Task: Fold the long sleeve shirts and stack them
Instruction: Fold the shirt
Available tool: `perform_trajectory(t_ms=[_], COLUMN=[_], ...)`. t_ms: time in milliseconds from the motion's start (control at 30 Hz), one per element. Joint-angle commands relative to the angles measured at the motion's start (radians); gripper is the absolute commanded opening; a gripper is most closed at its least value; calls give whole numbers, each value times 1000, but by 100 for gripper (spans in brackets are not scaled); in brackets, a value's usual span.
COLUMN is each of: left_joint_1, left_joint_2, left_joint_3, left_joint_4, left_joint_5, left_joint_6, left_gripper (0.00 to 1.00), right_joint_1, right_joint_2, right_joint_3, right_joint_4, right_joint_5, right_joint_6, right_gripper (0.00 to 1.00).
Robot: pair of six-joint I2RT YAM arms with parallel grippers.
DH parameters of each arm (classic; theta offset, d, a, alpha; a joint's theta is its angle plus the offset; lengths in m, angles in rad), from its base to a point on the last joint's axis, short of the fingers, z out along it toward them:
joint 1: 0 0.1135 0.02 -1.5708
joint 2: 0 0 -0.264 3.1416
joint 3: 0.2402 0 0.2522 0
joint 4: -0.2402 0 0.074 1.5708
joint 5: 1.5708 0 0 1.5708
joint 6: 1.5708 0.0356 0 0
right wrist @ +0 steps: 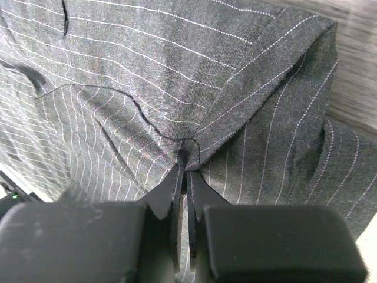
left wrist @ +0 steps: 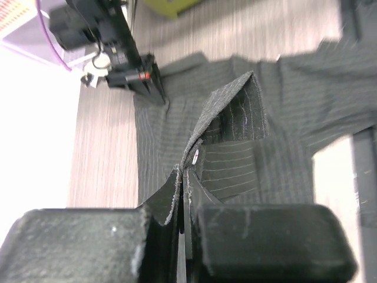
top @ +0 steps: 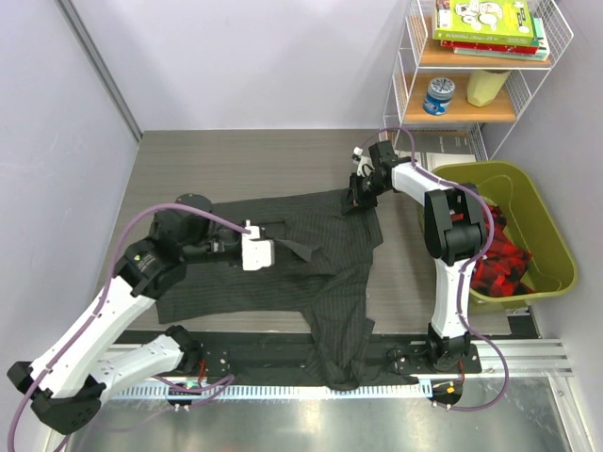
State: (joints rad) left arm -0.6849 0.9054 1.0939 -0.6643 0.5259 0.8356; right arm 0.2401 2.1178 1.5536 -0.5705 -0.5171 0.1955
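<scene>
Grey wood-grain worktop [top: 236, 160] carries one pinstriped long sleeve shirt [top: 325, 273] spread across its middle, one part draping over the near edge. Left gripper [top: 275, 250] is clamped on a raised fold near the shirt's centre; right gripper [top: 359, 198] pinches cloth at its far right corner.

Dark pinstripe shirt [top: 301, 275] on tbl [top: 236, 160]

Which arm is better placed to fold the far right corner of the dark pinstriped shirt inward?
Right. The right gripper is clamped on the dark pinstriped cloth shirt at that far corner; the left gripper pinches a raised flap near the shirt's middle.
</scene>
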Motion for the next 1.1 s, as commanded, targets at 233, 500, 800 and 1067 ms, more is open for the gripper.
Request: perform_trajectory(t_ms=[233, 500, 800, 1067], left_joint_1=[4, 4, 4, 2], left_joint_2=[-34, -23, -39, -19], left_joint_3=[227, 293, 262, 262], left_joint_4=[-133, -196, -245, -250], left_joint_5=[149, 229, 266, 359], left_joint_6=[-225, -263, -253, -309], left_gripper=[0, 0, 0, 0], right_joint_1=[1, 1, -2, 8], right_joint_2=[-42, -44, -124, -161], right_joint_3=[-9, 0, 57, 151], right_joint_4=[-31, -52, -212, -233], right_joint_5=[54, 55, 81, 3], right_joint_6=[-61, -67, -146, -223], right_gripper=[11, 17, 46, 44])
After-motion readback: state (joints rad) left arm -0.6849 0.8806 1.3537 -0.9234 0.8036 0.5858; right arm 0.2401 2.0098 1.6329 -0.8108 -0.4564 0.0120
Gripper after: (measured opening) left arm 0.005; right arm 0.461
